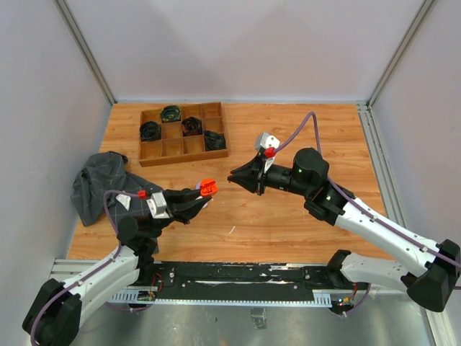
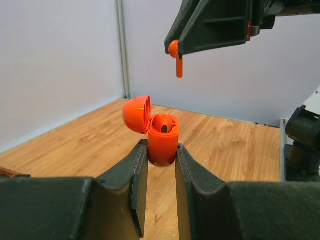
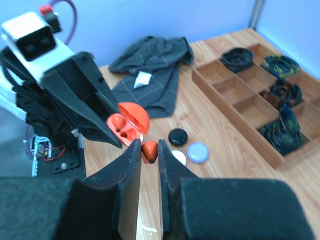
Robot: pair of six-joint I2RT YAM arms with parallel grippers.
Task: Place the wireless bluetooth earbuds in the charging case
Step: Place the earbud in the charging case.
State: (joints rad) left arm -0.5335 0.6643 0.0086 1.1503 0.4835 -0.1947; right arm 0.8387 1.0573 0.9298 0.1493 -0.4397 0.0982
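charging case [image 2: 163, 145]: plain orange shell, lid up — no lettering on it
white tag [image 3: 143, 80] on the grey cloth [image 3: 165, 57]: too small and blurred — nothing legible
camera housing [image 3: 31, 41] on the left arm: bare white face, no marking to read
overall: no text, number or sign can be read

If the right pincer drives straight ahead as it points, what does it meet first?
Probably the open charging case in the left pincer, just ahead of the earbud in the right pincer; depth is unclear, so it could pass above.
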